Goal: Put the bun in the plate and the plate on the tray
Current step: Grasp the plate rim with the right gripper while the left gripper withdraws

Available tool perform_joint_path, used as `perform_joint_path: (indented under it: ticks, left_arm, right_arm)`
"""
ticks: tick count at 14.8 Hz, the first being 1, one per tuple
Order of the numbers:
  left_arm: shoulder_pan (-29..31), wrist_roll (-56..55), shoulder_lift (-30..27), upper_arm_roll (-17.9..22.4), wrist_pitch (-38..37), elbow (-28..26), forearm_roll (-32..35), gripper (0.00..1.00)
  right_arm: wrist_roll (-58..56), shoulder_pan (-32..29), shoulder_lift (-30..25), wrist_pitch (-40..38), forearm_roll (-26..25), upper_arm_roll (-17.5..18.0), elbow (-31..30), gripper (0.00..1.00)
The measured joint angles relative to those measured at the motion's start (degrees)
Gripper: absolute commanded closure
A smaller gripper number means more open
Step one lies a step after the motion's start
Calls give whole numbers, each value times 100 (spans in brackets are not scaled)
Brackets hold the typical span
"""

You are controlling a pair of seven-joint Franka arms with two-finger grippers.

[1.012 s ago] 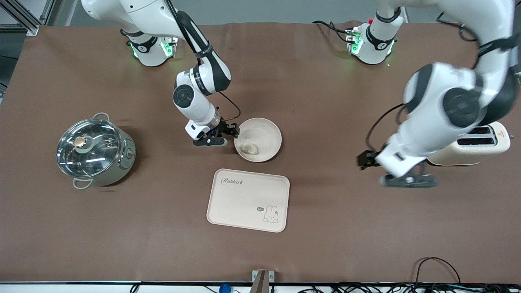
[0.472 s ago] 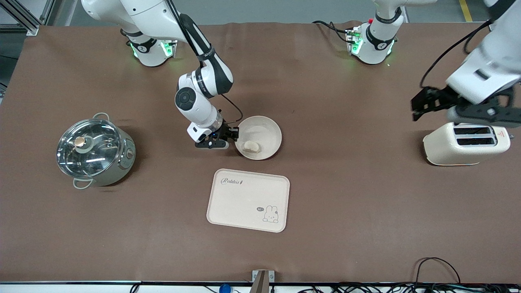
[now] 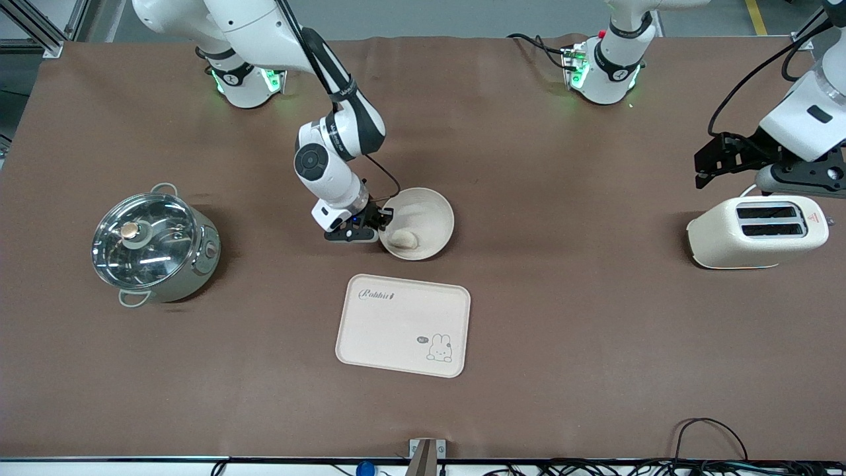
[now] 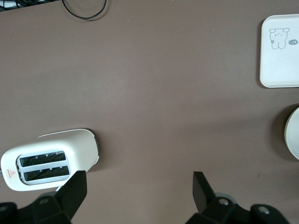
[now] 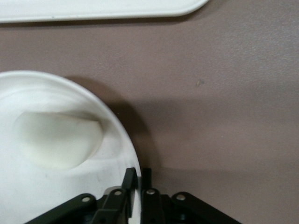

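Front view: table covered w/ matte brown sheet [image 3: 562, 317], faint creases, grey floor strip at top edge of frame, cables along bottom edge. Plate [image 3: 429, 215], round, smooth cream-white w/ raised rim, sits just above frame centre; bun [image 3: 402, 238], small pale rounded lump, lies in plate at the part of the rim nearest the camera. Right gripper [image 3: 382, 221] low at plate's rim on the right arm's side, black fingers pressed together on the rim, pinching plate. Tray [image 3: 403, 324], flat cream rectangle, rounded corners, "Rabbit" script and rabbit sketch, lower centre, apart from plate, nothing on it. Steel pot [image 3: 154, 248] w/ glass lid and knob, shiny, mid-frame toward the right arm's end. Cream toaster [image 3: 757, 232], glossy, two slots, toward the left arm's end; left gripper [image 3: 730, 155] up in the air over table beside it. Left wrist view: left gripper [image 4: 138, 189] fingers spread wide, nothing between; toaster [image 4: 49, 158] lower left of frame, tray corner [image 4: 280, 51] upper right, plate edge [image 4: 293, 135] at right border. Right wrist view: right gripper [image 5: 138, 179] at bottom centre, one finger inside the rim and one outside, clamped on thin plate [image 5: 56, 196] wall; bun [image 5: 58, 140] matte, doughy, mid-left; tray edge [image 5: 93, 9] along top.
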Motion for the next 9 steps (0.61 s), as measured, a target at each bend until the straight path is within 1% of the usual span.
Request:
perform_joint_path:
  ticks: [3, 6, 7, 9]
  left_arm:
    - [14, -1, 8, 3, 5, 9, 0, 0]
    - [29, -1, 8, 9, 10, 18, 0, 0]
    - [34, -1, 8, 12, 11, 20, 0, 0]
    - [45, -1, 8, 22, 11, 22, 0, 0]
  right_arm:
    - [4, 0, -41, -27, 80, -9, 56, 100]
    - [4, 0, -110, -118, 392, -28, 214, 100]
    - [16, -8, -145, -150, 431, -41, 303, 100]
    - [42, -87, -182, -174, 684, -67, 571, 100]
